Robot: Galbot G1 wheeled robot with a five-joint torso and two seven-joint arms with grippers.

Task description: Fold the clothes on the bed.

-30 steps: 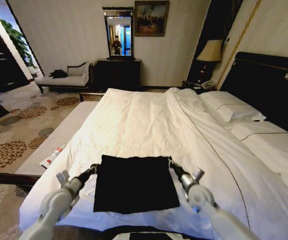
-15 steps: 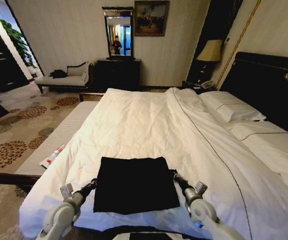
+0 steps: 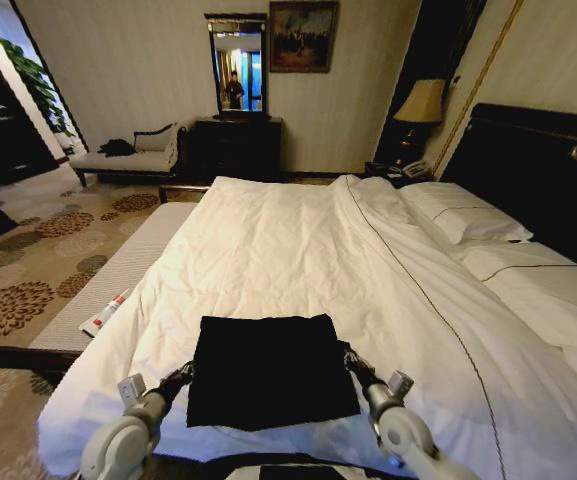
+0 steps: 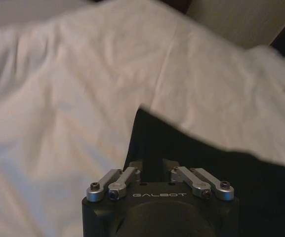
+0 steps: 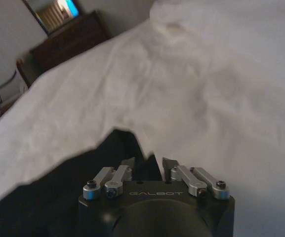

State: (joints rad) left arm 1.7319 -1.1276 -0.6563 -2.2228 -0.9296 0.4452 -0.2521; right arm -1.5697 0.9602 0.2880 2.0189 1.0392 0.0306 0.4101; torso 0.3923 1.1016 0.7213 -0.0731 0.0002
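— Both arms have drawn back toward the near edge of the bed (image 3: 268, 240) since a second ago; the shirt kept its place.

— How many garments?

— One black T-shirt (image 3: 271, 370), folded into a rough square, lying flat on the white duvet (image 3: 298, 260) near the side edge closest to the robot. No lettering shows.

— And the grippers?

— Two. The left gripper (image 3: 181, 376) sits at the shirt's left edge, the right gripper (image 3: 348, 362) at its right edge, the cloth between them. In the left wrist view the left fingers (image 4: 132, 168) are parted narrowly above dark fabric, holding nothing I can make out. The right gripper's fingers (image 5: 169, 164) are likewise slightly apart, at the shirt's border with the duvet.

— Anything nearby?

— Two pillows (image 3: 463, 220) by the dark headboard (image 3: 538, 170), a bench (image 3: 118, 270) alongside bearing a small tube (image 3: 106, 312). Nothing lies on the shirt.
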